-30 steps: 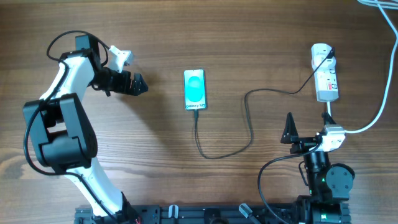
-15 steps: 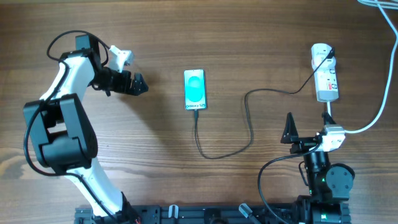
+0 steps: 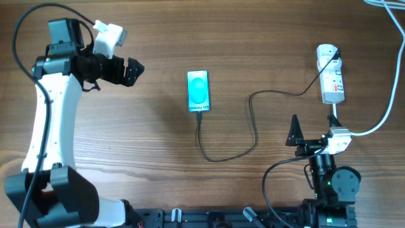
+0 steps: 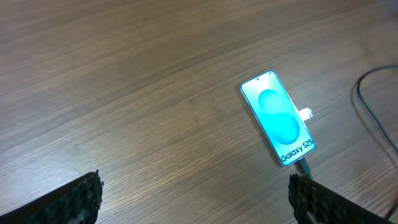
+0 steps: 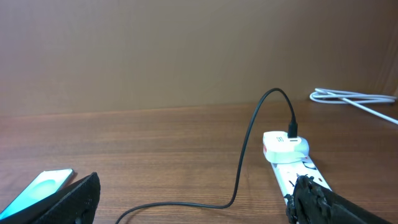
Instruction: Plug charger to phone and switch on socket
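The phone (image 3: 197, 90) lies face up mid-table, its screen lit turquoise; it also shows in the left wrist view (image 4: 278, 118) and at the edge of the right wrist view (image 5: 37, 190). The thin black charger (image 3: 253, 130) runs from the phone's near end in a loop to the adapter on the white socket (image 3: 331, 75) at the far right. My left gripper (image 3: 131, 71) hangs open left of the phone, nothing between its fingers (image 4: 74, 199). My right gripper (image 3: 314, 126) stands open just short of the socket (image 5: 292, 163), empty.
A thick white cord (image 3: 386, 107) runs from the socket's near end along the right edge to the far corner (image 5: 354, 98). The charger's slack (image 5: 249, 155) lies between the right gripper's fingers and the phone. Bare wood surrounds the phone.
The left arm has swung and straightened, lifting its open gripper almost straight up. The right arm, phone, charger and socket have not moved.
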`<state>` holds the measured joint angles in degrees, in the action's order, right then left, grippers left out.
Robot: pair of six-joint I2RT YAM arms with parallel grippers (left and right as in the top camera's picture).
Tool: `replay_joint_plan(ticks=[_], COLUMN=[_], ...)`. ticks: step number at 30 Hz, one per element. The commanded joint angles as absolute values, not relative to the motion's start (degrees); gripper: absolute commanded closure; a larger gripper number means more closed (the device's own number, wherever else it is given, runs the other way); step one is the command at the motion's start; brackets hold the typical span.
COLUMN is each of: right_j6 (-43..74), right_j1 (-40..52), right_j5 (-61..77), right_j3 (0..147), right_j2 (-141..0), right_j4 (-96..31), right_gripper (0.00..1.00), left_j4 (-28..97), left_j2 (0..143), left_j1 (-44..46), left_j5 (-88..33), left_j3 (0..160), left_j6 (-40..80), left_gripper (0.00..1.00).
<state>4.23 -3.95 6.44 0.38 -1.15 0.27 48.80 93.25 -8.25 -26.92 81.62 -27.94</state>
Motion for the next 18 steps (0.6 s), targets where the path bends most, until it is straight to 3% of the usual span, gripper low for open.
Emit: replay_joint_plan(ticks=[1,12,18], right_j6=[4.51,4.51,4.51], right_j1=[-4.19,-4.19,-4.19], right_j5=[7.35,7.35,7.35], right_j3=[0.3,0.3,0.3], right_j2=[-0.21,-0.21,-0.21], right_j4=[0.51,0.51,0.51], right_gripper=[0.0,0.0,0.0], left_j4=[48.86,51.44,60.62], left_j2=[88.92,76.66,75.4], left_j1=[-8.4,-8.43,-8.4], left_j5=[-17.63,-12.73,-15.27], left_j3=[81.65,81.65,81.58], left_j6=[-28.03,-28.03,-27.79], left_gripper=[0.0,0.0,0.0])
